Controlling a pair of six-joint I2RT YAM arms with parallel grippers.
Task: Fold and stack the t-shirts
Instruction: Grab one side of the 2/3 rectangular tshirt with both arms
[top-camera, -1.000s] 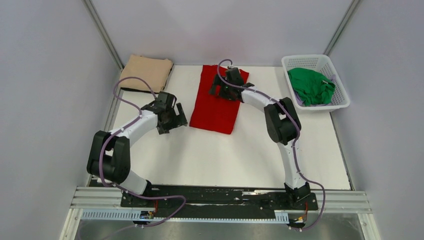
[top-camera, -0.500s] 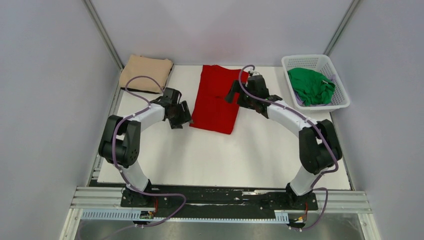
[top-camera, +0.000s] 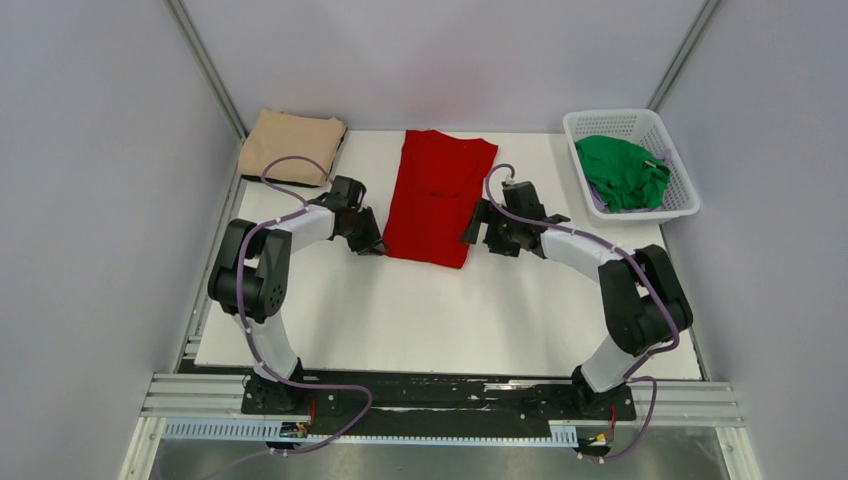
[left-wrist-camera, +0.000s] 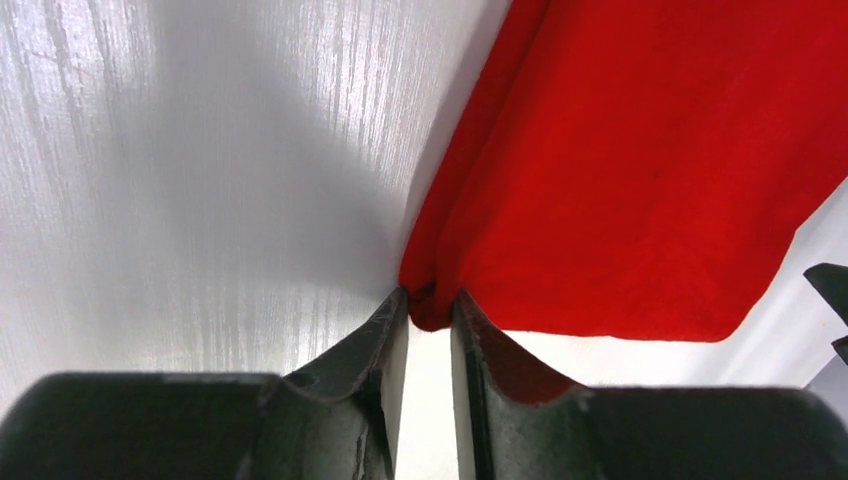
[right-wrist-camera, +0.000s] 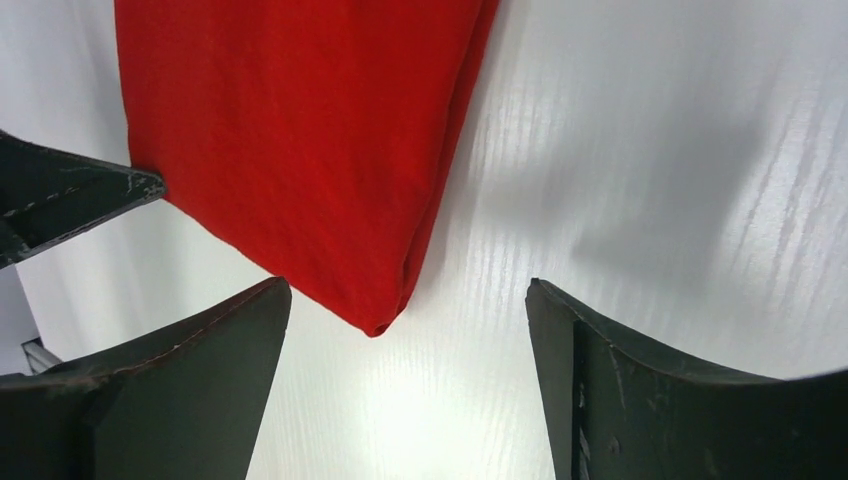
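Observation:
The red t-shirt lies folded lengthwise at the middle back of the table. My left gripper sits low at its near left corner, and in the left wrist view the jaws pinch the tip of that red corner. My right gripper is at the near right corner. It stands open, with the red corner lying between its fingers and touching neither. The tan t-shirt lies folded at the back left. The green t-shirt is bunched in the basket.
A white lattice basket stands at the back right, by the right wall. The white table top ends at a metal rail near the arm bases. Grey walls close in on both sides. A left finger shows in the right wrist view.
My left gripper slid right to the red shirt's near left corner and closed on it. My right arm came off the shirt's top and moved to its near right corner.

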